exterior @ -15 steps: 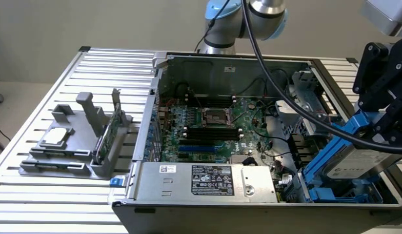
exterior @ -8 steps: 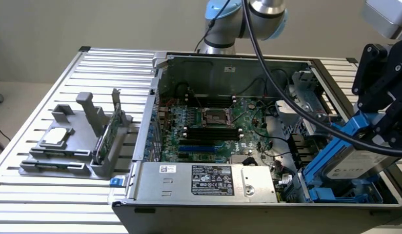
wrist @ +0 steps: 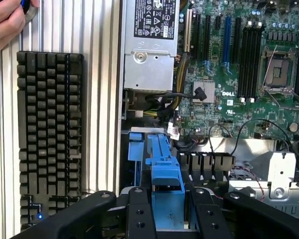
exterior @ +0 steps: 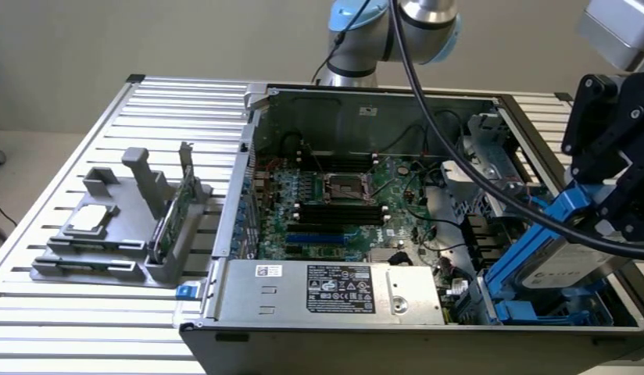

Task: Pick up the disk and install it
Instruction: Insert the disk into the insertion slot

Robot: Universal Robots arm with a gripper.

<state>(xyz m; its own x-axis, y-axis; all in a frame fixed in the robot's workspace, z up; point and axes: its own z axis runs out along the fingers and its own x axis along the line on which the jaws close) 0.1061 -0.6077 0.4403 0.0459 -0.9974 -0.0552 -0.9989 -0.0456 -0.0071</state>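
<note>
Gripper (wrist: 168, 219) pinched the disk (exterior: 568, 269) by its blue carrier (wrist: 164, 159), tilted, apparently partway inside the open computer case (exterior: 364, 117).

Computer case (exterior: 364, 109) on table (exterior: 82, 328), parts stand (exterior: 113, 266) on exterior view's left, disk (exterior: 572, 269) at case's opposite end

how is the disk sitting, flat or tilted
Tilted: the disk leans steeply in the gripper, its lower end inside the open computer case.

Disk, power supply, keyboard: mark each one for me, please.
disk (exterior: 565, 269), exterior view, on its silver-grey labelled face.
power supply (exterior: 340, 287), exterior view, on its black label.
keyboard (wrist: 50, 134), wrist view, on the middle key rows.
</note>
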